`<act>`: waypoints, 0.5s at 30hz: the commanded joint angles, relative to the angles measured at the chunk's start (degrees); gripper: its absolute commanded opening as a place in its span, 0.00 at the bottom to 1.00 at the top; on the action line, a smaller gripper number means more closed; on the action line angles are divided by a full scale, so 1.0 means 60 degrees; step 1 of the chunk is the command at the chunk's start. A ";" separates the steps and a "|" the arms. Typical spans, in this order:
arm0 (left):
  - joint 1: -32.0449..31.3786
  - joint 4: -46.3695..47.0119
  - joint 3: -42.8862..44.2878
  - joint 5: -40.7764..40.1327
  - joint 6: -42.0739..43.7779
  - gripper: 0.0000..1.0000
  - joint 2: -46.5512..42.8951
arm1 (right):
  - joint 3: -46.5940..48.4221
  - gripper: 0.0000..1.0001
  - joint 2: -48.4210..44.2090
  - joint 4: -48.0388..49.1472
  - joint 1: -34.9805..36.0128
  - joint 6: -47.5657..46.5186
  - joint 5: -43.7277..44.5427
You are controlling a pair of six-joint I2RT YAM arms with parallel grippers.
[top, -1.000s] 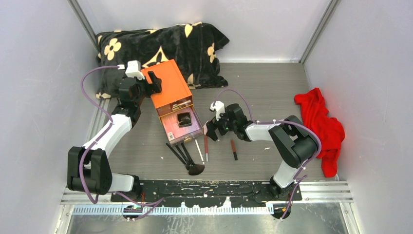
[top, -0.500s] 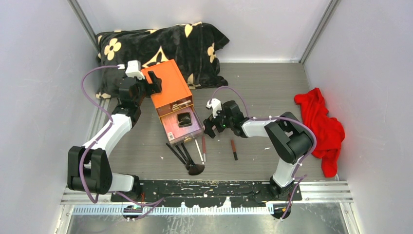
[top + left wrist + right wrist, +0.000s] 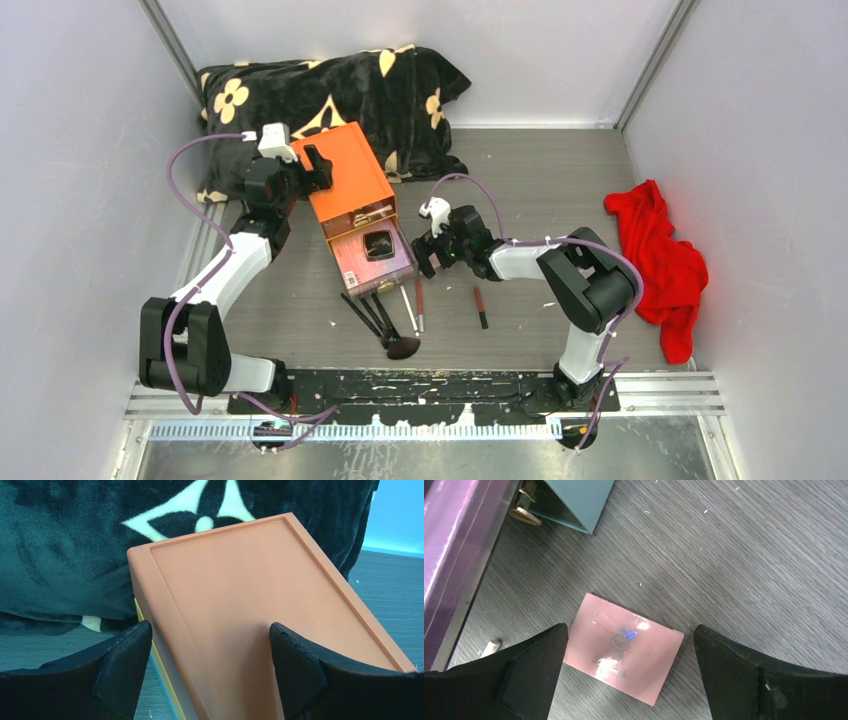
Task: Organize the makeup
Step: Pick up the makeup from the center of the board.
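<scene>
The pink palette (image 3: 624, 652) (glossy, rectangular, a small print on it) lies under the right gripper (image 3: 630, 631), jaws spread wide.

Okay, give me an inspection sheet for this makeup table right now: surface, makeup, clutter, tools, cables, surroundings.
Surface: grey wood-grain table, small white flecks.
Job's things: brushes, red pencil and dark pencil loose in front of the open drawer; pink palette flat on the table.
Clutter: red cloth at right.
Tools: left tool open over the orange box; right tool open above the palette.
Cables: purple cables looped along both arms.
Surroundings: flowered black blanket at the back wall.
</scene>
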 commanded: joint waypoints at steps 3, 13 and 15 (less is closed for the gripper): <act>-0.0017 -0.2479 -0.0507 -0.0190 0.0739 0.85 0.0576 | -0.0369 1.00 0.0117 -0.1553 0.0213 0.1013 0.1472; -0.0016 -0.2496 -0.0576 -0.0142 0.0701 0.85 0.0393 | -0.0459 1.00 0.0036 -0.1981 0.0360 0.2779 0.2526; -0.0027 -0.2485 -0.0612 -0.0134 0.0688 0.85 0.0368 | -0.0613 1.00 -0.0009 -0.1947 0.0366 0.3270 0.2679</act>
